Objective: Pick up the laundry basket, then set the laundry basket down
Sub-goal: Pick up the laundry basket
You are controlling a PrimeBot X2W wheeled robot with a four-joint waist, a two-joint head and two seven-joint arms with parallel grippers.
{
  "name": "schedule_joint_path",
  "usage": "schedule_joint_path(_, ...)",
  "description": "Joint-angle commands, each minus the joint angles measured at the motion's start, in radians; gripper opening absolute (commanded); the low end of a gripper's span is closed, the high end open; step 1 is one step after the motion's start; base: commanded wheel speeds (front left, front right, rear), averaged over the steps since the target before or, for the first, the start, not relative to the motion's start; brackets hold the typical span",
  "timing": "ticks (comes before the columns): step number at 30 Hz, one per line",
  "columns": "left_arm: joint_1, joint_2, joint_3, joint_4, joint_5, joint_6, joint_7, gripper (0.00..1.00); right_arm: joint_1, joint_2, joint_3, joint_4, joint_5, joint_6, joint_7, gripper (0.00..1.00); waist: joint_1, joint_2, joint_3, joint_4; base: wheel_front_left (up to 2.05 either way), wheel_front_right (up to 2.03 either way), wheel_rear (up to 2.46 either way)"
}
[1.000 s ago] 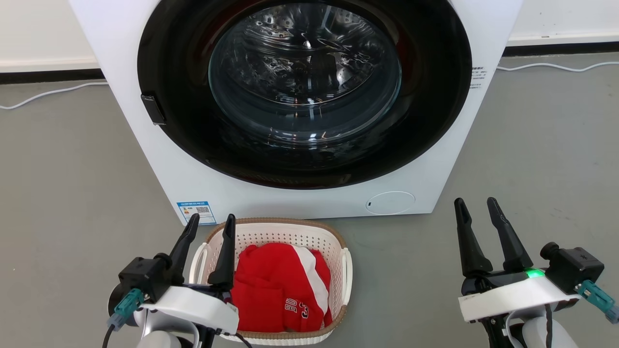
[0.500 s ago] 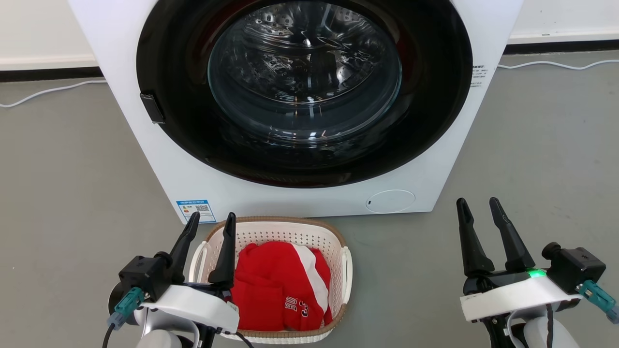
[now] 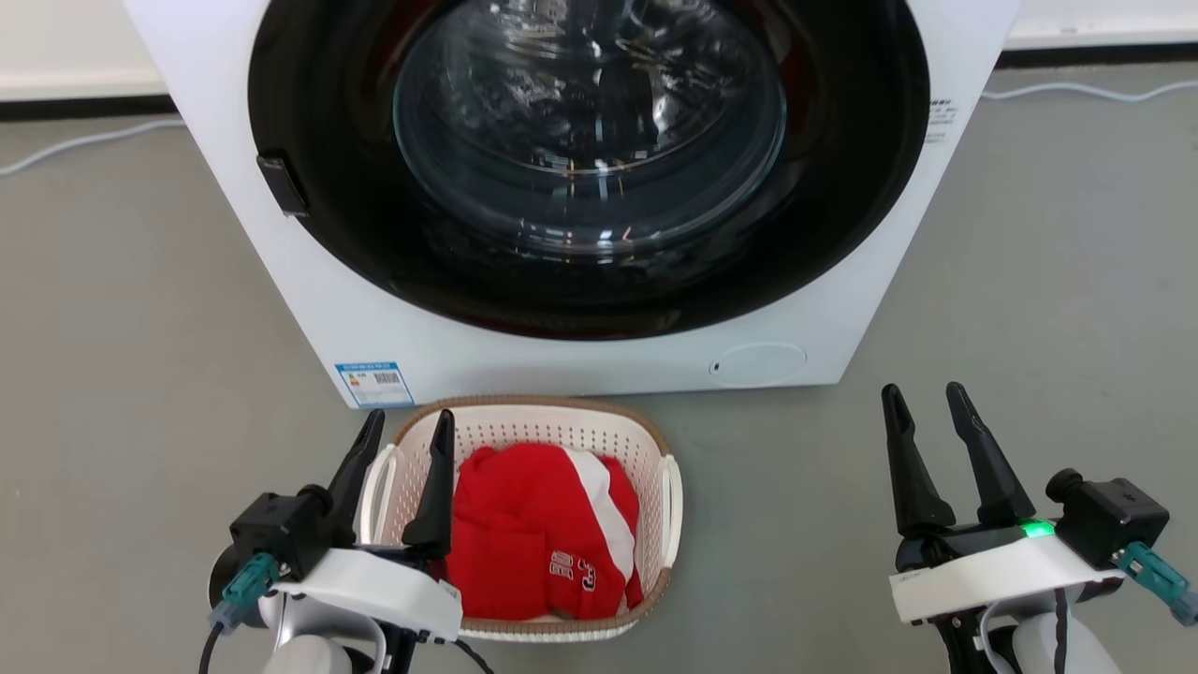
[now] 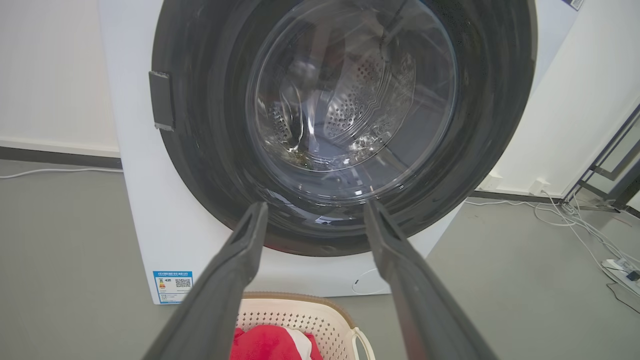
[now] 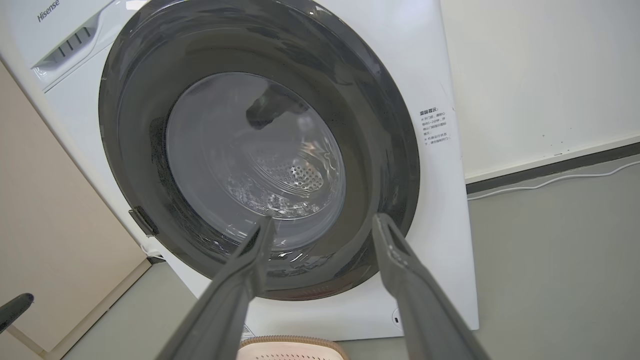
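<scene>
Lift not begun; laundry basket [image 3: 562,438] on the floor [image 3: 140,328] at six o'clock; left pincer [image 3: 409,418] and right pincer [image 3: 922,390] spread, empty.

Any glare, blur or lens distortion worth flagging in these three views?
Head view: even light, bright reflections on the door glass, laundry basket sharp. Left wrist view: own jaws soft near the lens, drum holes crisp. Right wrist view: washing machine leans with the tilted camera, glass milky.

The laundry basket [image 3: 552,436] is cream-white and perforated, with a brown woven-look rim and white loop handles. It stands upright on the floor [image 3: 796,524] just before the washing machine [image 3: 374,318], holding a red garment [image 3: 524,543].
</scene>
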Motion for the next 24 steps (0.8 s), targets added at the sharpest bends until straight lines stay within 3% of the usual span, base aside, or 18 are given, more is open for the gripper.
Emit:
schedule_joint_path(1, -0.058, 0.011, 0.029, -0.02, -0.001, 0.008, -0.006, 1.0, -0.051, -0.008, 0.018, -0.02, -0.016, 0.007, -0.014, 1.0, 0.0, 0.0, 0.015, 0.0, 0.0, 0.0, 0.0)
schedule_joint_path(12, -0.117, 0.011, 0.059, 0.017, 0.011, 0.023, -0.006, 1.0, -0.094, -0.012, 0.025, -0.025, -0.011, 0.007, -0.014, 1.0, 0.0, 0.0, 0.131, -0.007, 0.0, 0.0, 0.0)
schedule_joint_path(24, -0.268, 0.036, 0.15, 0.239, 0.041, -0.005, -0.006, 1.0, -0.166, -0.026, 0.066, -0.029, 0.01, 0.007, -0.014, 1.0, 0.0, 0.0, 0.266, -0.02, 0.0, 0.0, 0.0)
